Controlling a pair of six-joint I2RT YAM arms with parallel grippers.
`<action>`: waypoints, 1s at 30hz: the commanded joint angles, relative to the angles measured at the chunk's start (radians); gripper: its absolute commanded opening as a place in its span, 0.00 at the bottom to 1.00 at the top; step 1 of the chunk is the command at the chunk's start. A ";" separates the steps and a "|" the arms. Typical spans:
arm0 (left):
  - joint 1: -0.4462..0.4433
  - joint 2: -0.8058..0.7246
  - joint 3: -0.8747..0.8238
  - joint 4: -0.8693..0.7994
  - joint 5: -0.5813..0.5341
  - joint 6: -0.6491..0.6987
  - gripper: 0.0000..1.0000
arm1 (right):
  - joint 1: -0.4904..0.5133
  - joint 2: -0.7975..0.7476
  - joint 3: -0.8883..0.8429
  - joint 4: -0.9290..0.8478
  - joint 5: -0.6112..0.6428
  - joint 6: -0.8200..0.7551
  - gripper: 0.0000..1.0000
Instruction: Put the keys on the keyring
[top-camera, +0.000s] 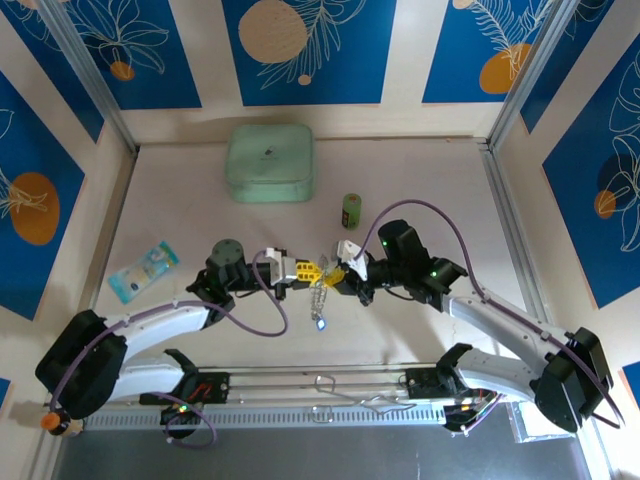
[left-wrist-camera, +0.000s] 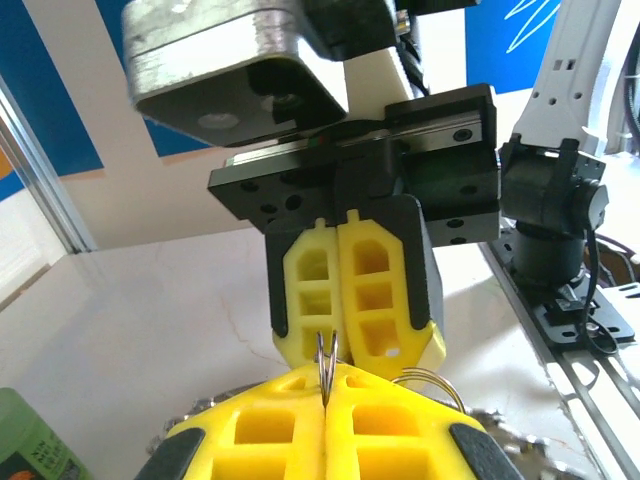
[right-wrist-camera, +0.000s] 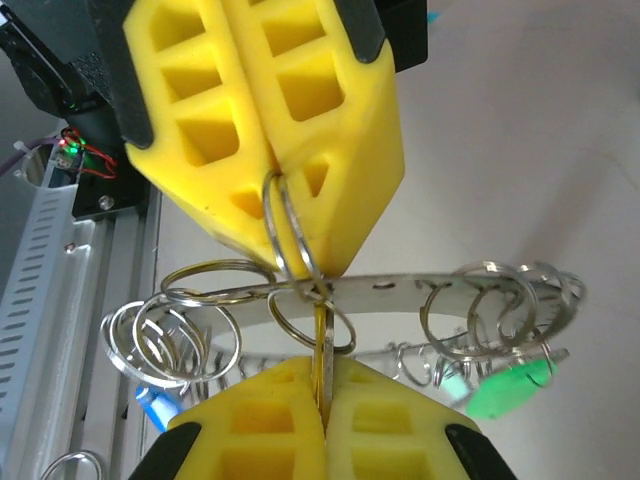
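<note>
In the top view the hanging keys (top-camera: 318, 300) were too small to count. In the right wrist view a green key head (right-wrist-camera: 505, 388) was blurred, a blue key head (right-wrist-camera: 152, 405) sat half hidden behind the right gripper (right-wrist-camera: 322, 378), and the thin yellowish piece (right-wrist-camera: 322, 345) it pinched was mostly buried between its fingers. In the left wrist view the left gripper (left-wrist-camera: 325, 388) hid most of the keyring (left-wrist-camera: 432, 380), and the picture's corner cut off a green cylinder (left-wrist-camera: 28, 445).

I can't read a single word from here. The small green can (top-camera: 351, 210) has dark print on its label, too small and blurred to make out. The blue-and-white packet (top-camera: 143, 270) shows printing that dissolves into patches of colour.
</note>
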 joint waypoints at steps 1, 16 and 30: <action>-0.008 -0.003 0.001 0.172 0.071 -0.047 0.00 | 0.007 0.016 0.030 -0.065 -0.039 -0.016 0.00; -0.009 -0.028 -0.009 0.100 0.043 0.052 0.00 | -0.036 -0.077 0.027 0.096 -0.097 0.049 0.40; -0.009 -0.018 -0.004 0.110 0.052 0.036 0.00 | -0.021 -0.013 0.048 0.128 -0.143 0.054 0.01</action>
